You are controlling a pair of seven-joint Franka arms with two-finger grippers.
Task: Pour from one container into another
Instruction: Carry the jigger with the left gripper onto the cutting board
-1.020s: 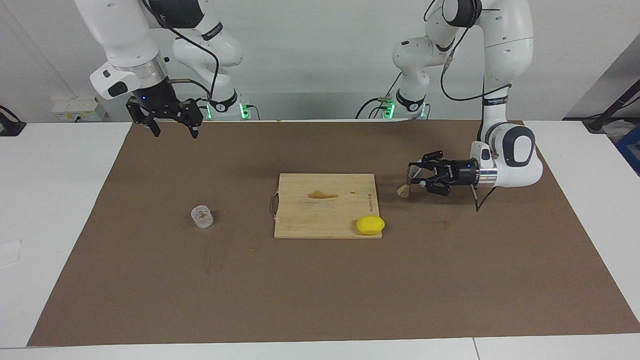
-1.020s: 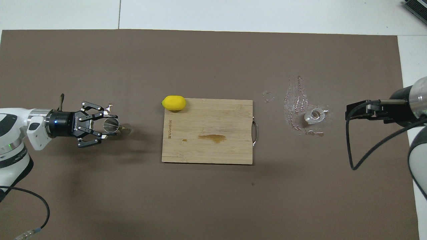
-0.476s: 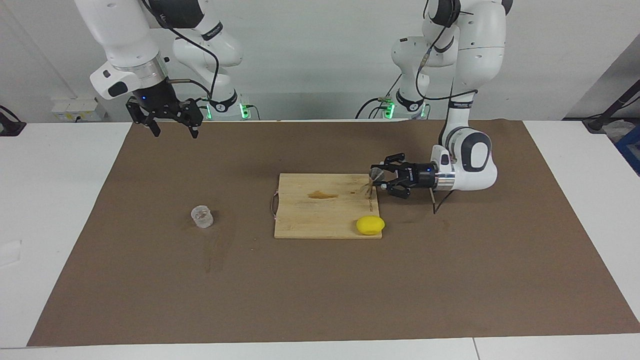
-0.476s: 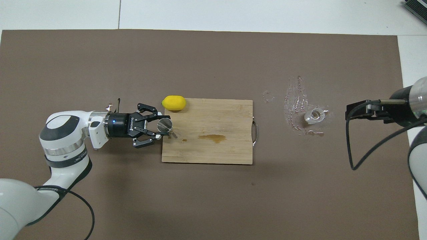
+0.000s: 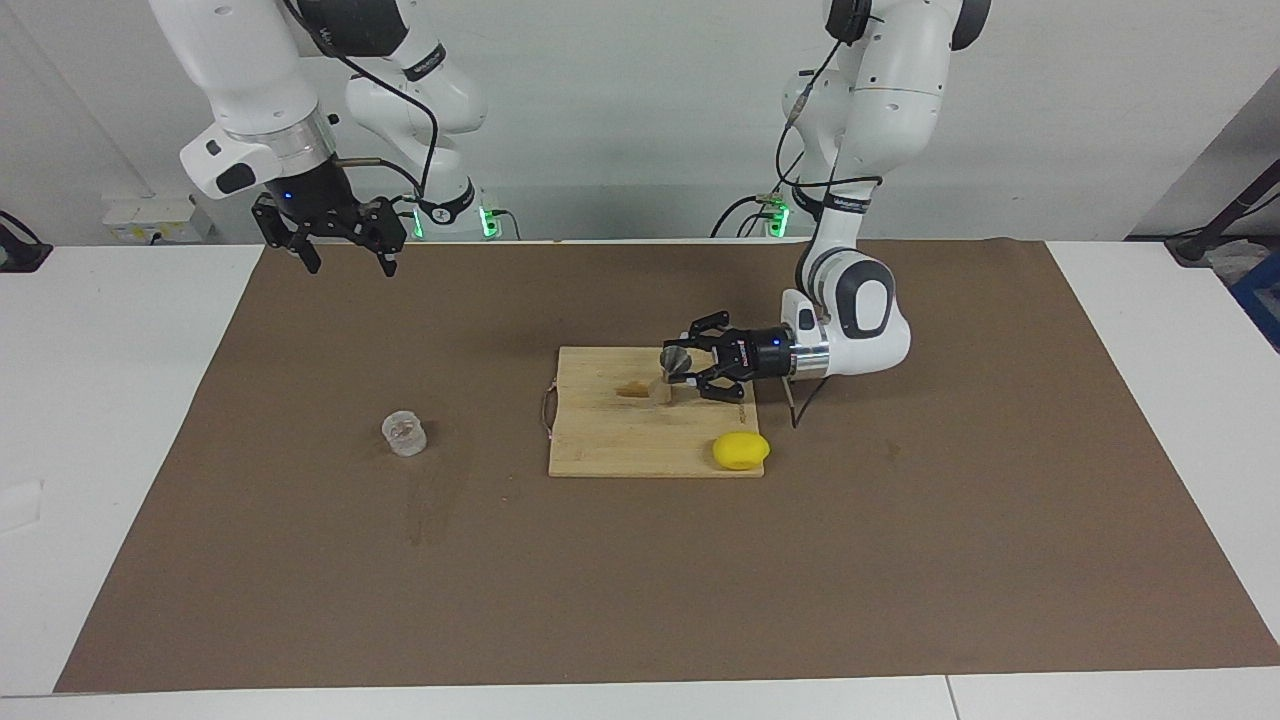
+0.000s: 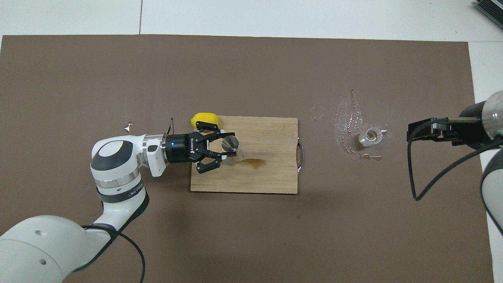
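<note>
Pinching the metal jigger [image 5: 676,361] at its waist, the left gripper [image 5: 683,367] hangs over the bamboo cutting board [image 5: 610,440]; the glass tumbler [image 5: 404,433] stands well apart, straight ahead of its fingertips, toward the right arm's end. Spread wide, the right gripper [image 5: 347,262] waits, likely closer to the tumbler. Lettering on the board is unreadable.

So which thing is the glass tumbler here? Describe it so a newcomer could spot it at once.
Start at the wooden cutting board in the middle of the brown mat. Toward the right arm's end, standing alone on the mat, is the glass tumbler: short, see-through, unlike the metal jigger held by the left gripper.
</note>
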